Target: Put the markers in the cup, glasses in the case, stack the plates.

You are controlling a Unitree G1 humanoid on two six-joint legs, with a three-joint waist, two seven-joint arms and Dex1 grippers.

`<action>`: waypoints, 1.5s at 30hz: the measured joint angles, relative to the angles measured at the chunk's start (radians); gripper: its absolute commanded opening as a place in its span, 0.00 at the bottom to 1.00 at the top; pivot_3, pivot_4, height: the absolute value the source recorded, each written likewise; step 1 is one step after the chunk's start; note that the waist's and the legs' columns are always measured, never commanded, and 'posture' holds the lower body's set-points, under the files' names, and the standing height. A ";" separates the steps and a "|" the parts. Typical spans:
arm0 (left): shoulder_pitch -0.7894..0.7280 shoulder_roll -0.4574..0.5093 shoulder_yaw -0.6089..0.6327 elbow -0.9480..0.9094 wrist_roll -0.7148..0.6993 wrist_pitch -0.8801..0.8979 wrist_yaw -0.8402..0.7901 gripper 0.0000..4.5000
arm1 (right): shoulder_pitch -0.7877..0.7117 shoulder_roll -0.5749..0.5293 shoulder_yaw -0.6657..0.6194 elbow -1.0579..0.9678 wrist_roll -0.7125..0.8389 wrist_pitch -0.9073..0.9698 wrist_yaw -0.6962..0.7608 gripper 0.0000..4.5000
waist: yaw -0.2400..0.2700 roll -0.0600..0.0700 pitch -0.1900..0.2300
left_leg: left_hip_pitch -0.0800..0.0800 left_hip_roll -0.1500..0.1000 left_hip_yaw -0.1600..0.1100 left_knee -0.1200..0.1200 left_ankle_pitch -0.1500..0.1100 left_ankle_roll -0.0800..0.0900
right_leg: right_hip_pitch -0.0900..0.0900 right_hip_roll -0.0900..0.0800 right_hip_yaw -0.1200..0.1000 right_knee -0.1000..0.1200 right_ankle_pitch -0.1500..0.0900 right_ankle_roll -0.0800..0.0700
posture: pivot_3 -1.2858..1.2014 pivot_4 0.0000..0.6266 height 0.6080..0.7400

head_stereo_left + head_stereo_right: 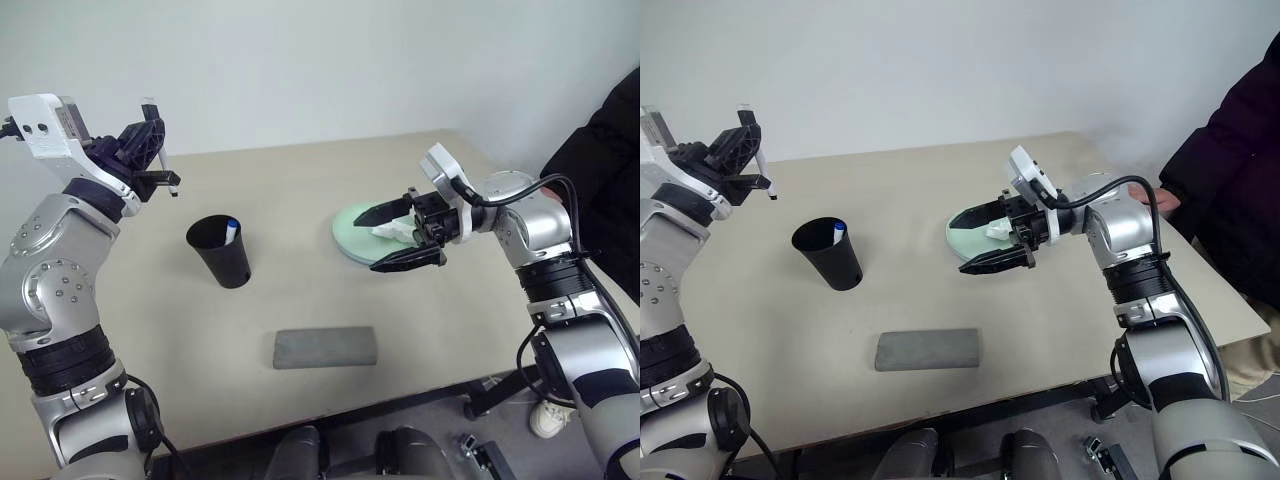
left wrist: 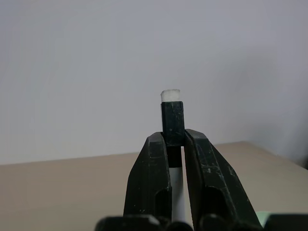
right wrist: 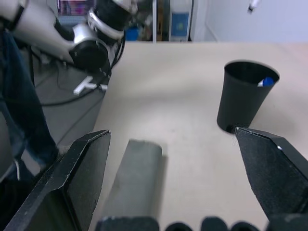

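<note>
The left gripper point(image 1: 158, 160) is up high at the left side, above the tabletop point(image 1: 300, 200). Its jaws are squeezed tight on the black-capped marker point(image 1: 159, 150). The marker looks thin, smooth and white, with a dark cap sticking up past the jaws.

The next job, I think, is to get this marker into the cup point(image 1: 222, 250). To do it well, the arm should bring the marker right over the open mouth, tip it so 1 end points down, go low, and only then let go. The cup is tall and gets thinner at the bottom, so a bump could knock it over. The blue-capped marker point(image 1: 231, 231) already leans inside it.

Nearer the front edge lies the case point(image 1: 325, 347). It is flat, grey and looks soft like felt. Its lid is shut.

Further right are the plates point(image 1: 348, 228), round and shallow, pale green and seemingly stacked. A crumpled white tissue point(image 1: 392, 231) sits on them.

The right gripper point(image 1: 402, 238) hangs just over the plates with its jaws wide apart and nothing in them. At the far right stands a person in a dark sleeve point(image 1: 600, 180).
</note>
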 measured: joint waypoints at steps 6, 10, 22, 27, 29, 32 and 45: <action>0.002 -0.014 -0.022 0.015 0.020 -0.034 -0.001 0.01 | 0.000 0.008 -0.022 -0.016 0.014 0.009 -0.001 1.00 | 0.000 0.000 0.000 | 0.000 0.000 0.000 0.000 0.000 0.000 | 0.000 0.000 0.000 0.000 0.000 0.000 | 0.52 0.00 0.70; 0.006 -0.033 -0.033 0.018 0.025 -0.061 -0.005 0.01 | 0.000 0.007 -0.022 -0.017 0.014 0.008 -0.001 1.00 | 0.000 0.000 0.000 | 0.000 0.000 0.000 0.000 0.000 0.000 | 0.000 0.000 0.000 0.000 0.001 -0.001 | 0.52 0.00 0.70; 0.012 -0.101 -0.095 0.101 0.075 -0.153 -0.032 0.01 | 0.009 0.005 -0.021 -0.054 0.014 0.009 -0.002 1.00 | 0.000 0.000 0.000 | 0.000 0.000 0.001 0.001 0.000 0.000 | 0.000 0.000 0.000 0.000 0.001 -0.001 | 0.52 0.00 0.70; 0.012 -0.121 -0.113 0.155 0.104 -0.204 -0.048 0.01 | 0.010 0.005 -0.021 -0.057 0.013 0.009 -0.007 1.00 | 0.000 0.000 0.000 | 0.000 0.000 0.001 0.002 0.000 0.000 | 0.000 0.000 0.000 0.001 0.001 -0.001 | 0.52 0.00 0.70; 0.018 -0.123 -0.121 0.169 0.113 -0.221 -0.060 0.01 | 0.013 0.005 -0.021 -0.062 0.013 0.010 -0.010 1.00 | 0.000 0.000 0.000 | 0.000 0.000 0.001 0.002 0.000 0.001 | 0.000 0.000 0.000 0.001 0.001 -0.001 | 0.52 0.00 0.70; 0.037 -0.123 -0.130 0.182 0.131 -0.247 -0.070 0.01 | 0.019 0.005 -0.021 -0.066 0.013 0.011 -0.013 1.00 | 0.000 0.000 0.000 | 0.000 0.000 0.001 0.002 0.000 0.001 | 0.000 0.000 0.000 0.001 0.001 -0.002 | 0.52 0.00 0.70; 0.113 -0.132 -0.158 0.203 0.174 -0.305 -0.110 0.01 | 0.034 0.004 -0.020 -0.073 0.003 0.011 -0.028 1.00 | 0.000 0.000 0.000 | 0.000 0.001 0.001 0.002 0.000 0.001 | 0.000 -0.001 -0.001 0.001 0.002 -0.002 | 0.52 0.00 0.70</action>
